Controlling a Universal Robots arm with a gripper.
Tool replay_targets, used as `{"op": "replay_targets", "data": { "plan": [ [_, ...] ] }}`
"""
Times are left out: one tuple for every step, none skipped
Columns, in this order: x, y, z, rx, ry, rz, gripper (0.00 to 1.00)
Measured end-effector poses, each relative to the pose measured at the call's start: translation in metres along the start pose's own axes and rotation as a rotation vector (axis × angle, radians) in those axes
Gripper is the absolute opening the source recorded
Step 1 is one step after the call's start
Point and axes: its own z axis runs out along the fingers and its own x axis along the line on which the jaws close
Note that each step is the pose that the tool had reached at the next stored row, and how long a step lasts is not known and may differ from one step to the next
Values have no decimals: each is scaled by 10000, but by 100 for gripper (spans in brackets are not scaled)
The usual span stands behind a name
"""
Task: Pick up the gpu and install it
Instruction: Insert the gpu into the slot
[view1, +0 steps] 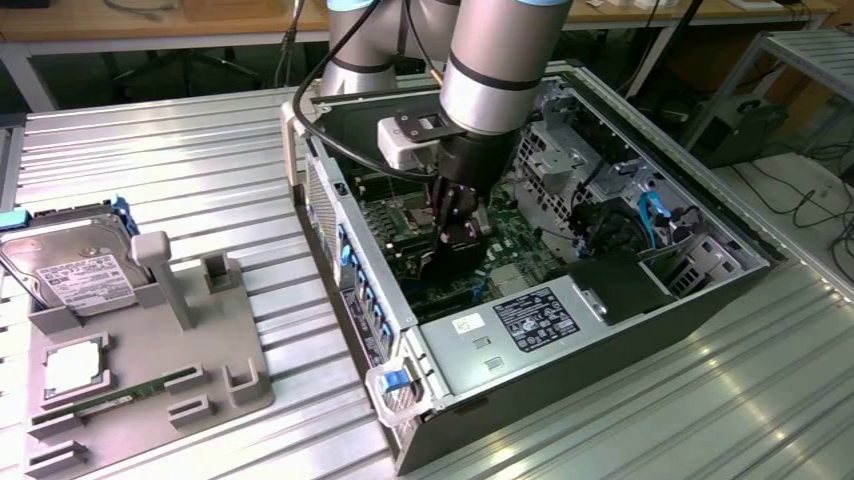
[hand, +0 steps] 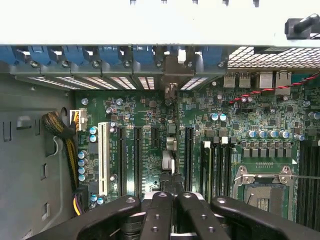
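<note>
Gripper (hand: 172, 200): fingers pressed together, holding nothing
Gpu: not in the gripper
Arm: reaching down into the case

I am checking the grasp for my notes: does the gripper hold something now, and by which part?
The gripper is shut on nothing. It is over the motherboard.
</note>
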Motion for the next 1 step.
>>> {"op": "replay_targets", "data": {
  "plan": [
    [0,0,0,0,1,0,11]
  ]
}}
